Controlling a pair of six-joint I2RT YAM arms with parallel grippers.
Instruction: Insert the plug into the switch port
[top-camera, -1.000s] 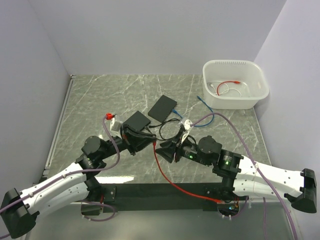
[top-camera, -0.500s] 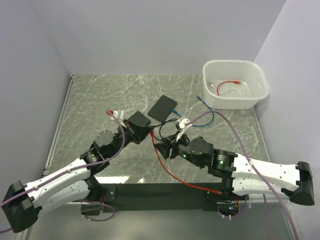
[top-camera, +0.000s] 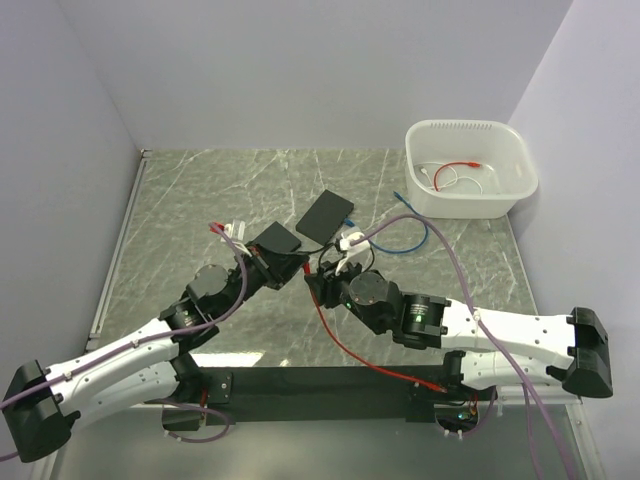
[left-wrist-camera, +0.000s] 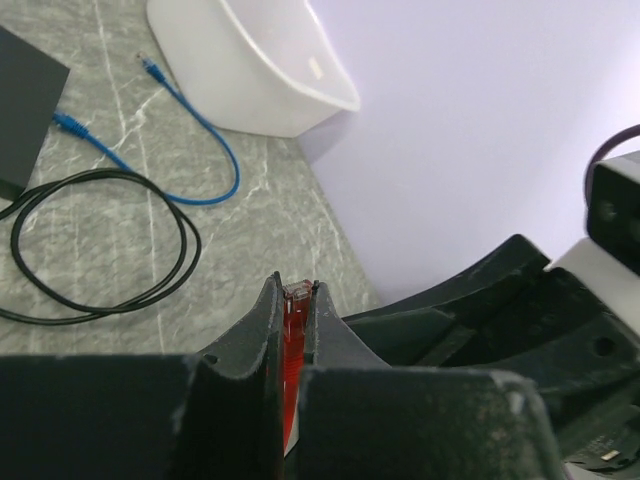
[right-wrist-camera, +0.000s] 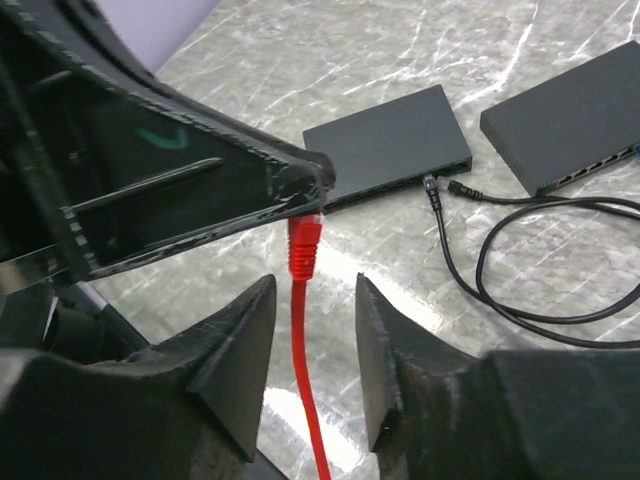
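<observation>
My left gripper (left-wrist-camera: 294, 300) is pinched shut on the red network plug (right-wrist-camera: 304, 240), holding it high in the air, well away from the nearer flat black switch box (right-wrist-camera: 390, 145). My right gripper (right-wrist-camera: 310, 292) stands open astride the red cable (right-wrist-camera: 306, 400), clear of it on both sides. The hold looks thin to me: if the cable drags, the plug could twist or slip and miss the port. That box's ports are too dark to make out, and I can't tell whether the second black box (right-wrist-camera: 570, 115) is the target instead.
</observation>
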